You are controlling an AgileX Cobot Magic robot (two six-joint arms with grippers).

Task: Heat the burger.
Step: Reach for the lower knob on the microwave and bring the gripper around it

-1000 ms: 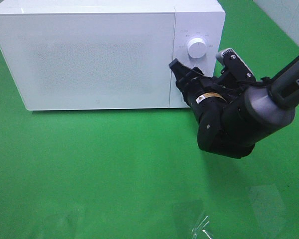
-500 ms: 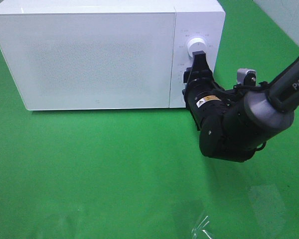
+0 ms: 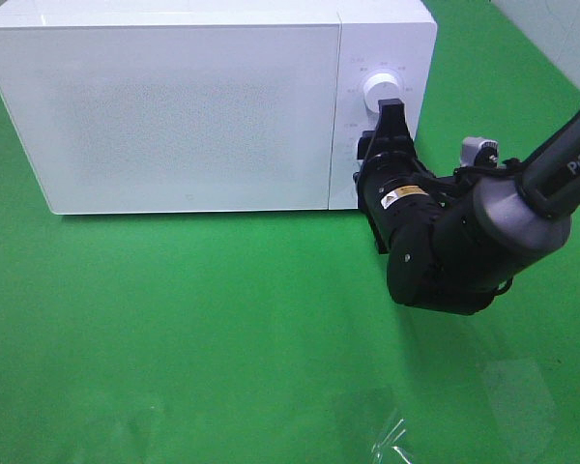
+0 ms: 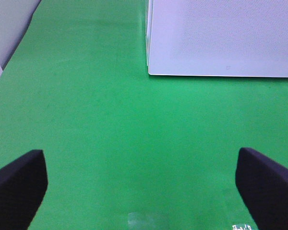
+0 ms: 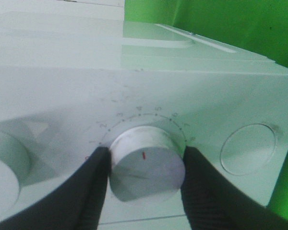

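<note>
Well, the right gripper (image 5: 146,155) pinches the lower dial (image 5: 144,177) on the microwave (image 3: 174,106) between its jaws; the left gripper (image 4: 144,191) hangs over the bench (image 4: 110,120), jaws wide.

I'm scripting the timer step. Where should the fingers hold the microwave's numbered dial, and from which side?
Grip the numbered dial by its round side wall, one finger on each opposite side, coming straight at the front panel. It is a short cylinder standing proud of a flat face, so only the rim offers purchase. The right gripper straddles it this way.
</note>
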